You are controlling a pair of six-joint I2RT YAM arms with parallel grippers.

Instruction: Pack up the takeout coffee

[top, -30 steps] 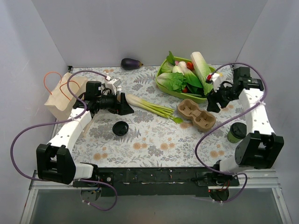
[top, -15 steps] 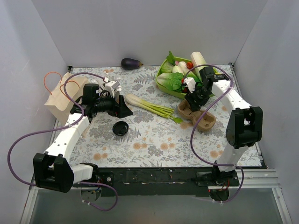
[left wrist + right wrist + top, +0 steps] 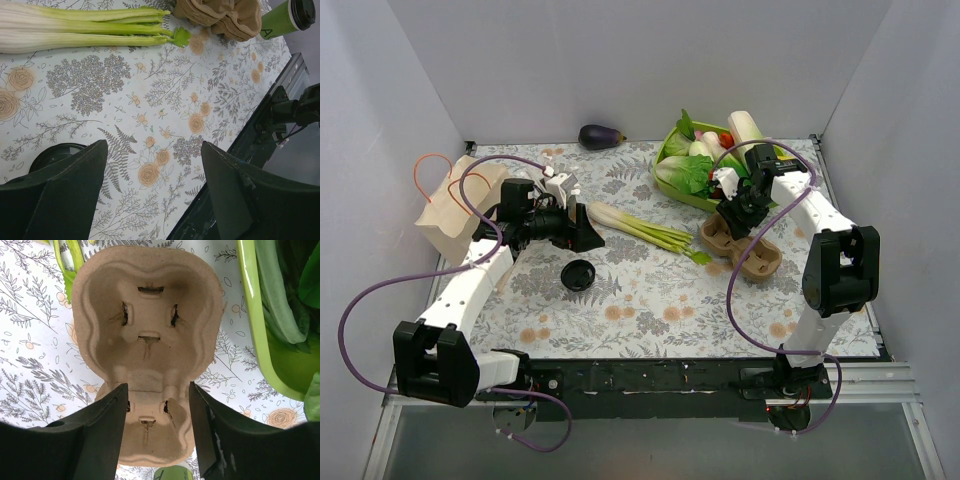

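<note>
Hovering over the cardboard cup carrier (image 3: 147, 300), the right gripper (image 3: 157, 387) hangs with its jaws parted on either side of the narrow waist between the two cells. They seem to sit above the cardboard, not pinched on it, so nothing is grasped. That spot looks chosen on purpose: the waist is the thinnest and stiffest part of the carrier, the natural place to take hold of it or steady it. The coffee cup (image 3: 285, 17) stands upright on the flowered table (image 3: 165, 105), already capped with a black lid. It is just past the carrier's end, toward the robot's right. From above it is hidden behind the right arm. It is not yet in a cell, so packing has barely begun. The left gripper (image 3: 154, 145) is spread wide and empty, high over the table, with a loose black lid (image 3: 578, 274) just beside it and a leafy stalk (image 3: 640, 229) lying across ahead. It appears parked out of the way, leaving the carrier to the other arm.
</note>
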